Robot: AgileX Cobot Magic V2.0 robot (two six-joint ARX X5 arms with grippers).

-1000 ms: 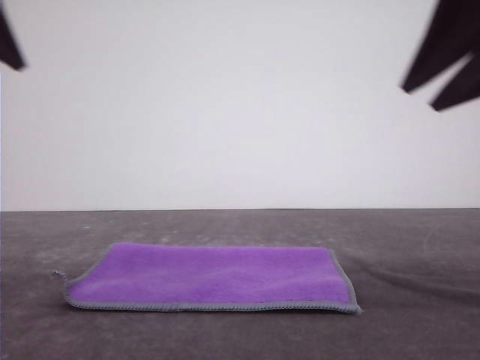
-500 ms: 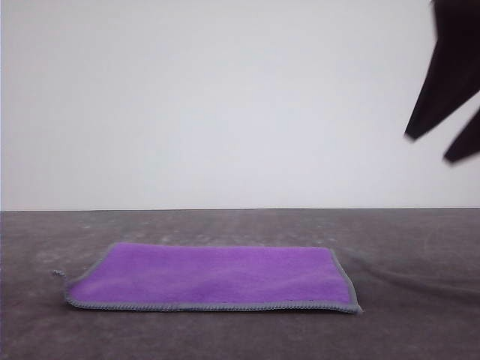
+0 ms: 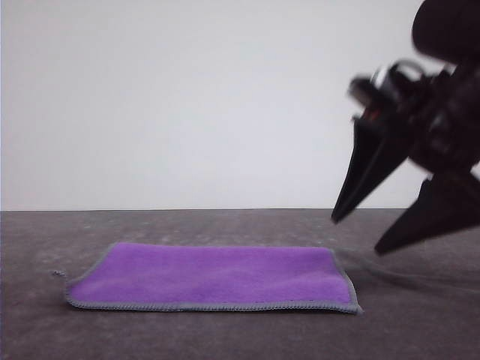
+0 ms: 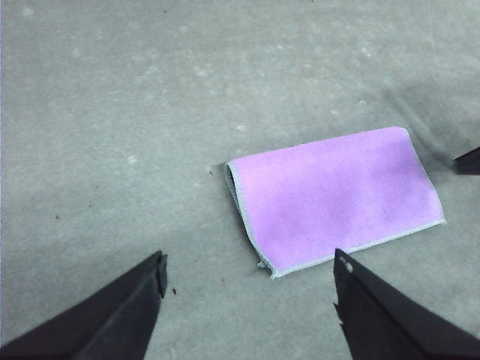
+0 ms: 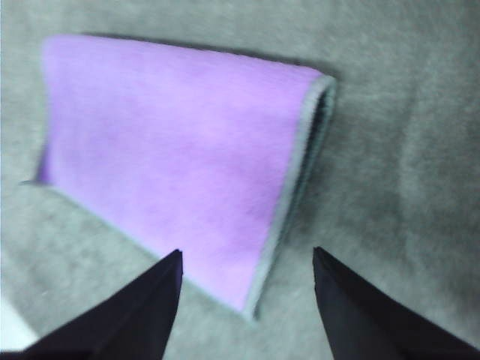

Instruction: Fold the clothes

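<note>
Right gripper [image 3: 356, 236] hangs at the right side of the front view, blurred, its body cut off by the frame edge. Its two dark fingers slant down and leftward, spread wide with nothing between them, tips above the table [image 3: 420, 322] just right of the cloth [image 3: 210, 276]. From its own wrist camera the fingers [image 5: 135, 315] are cropped, with only their tapered ends in sight, and the cloth's right end lies under the gap between them; that picture is soft.

Left gripper [image 4: 247, 266] shows as two dark finger ends in the left wrist view, wide apart and empty, well above the table, near the cloth's left end. How the left arm stands I cannot tell.

Purple face up, the cloth lies flat and folded in the middle of the table toward the near edge, long axis running left to right. A grey stitched border edges it, with a loose thread at the near left corner. Layers show doubled at both short ends.
</note>
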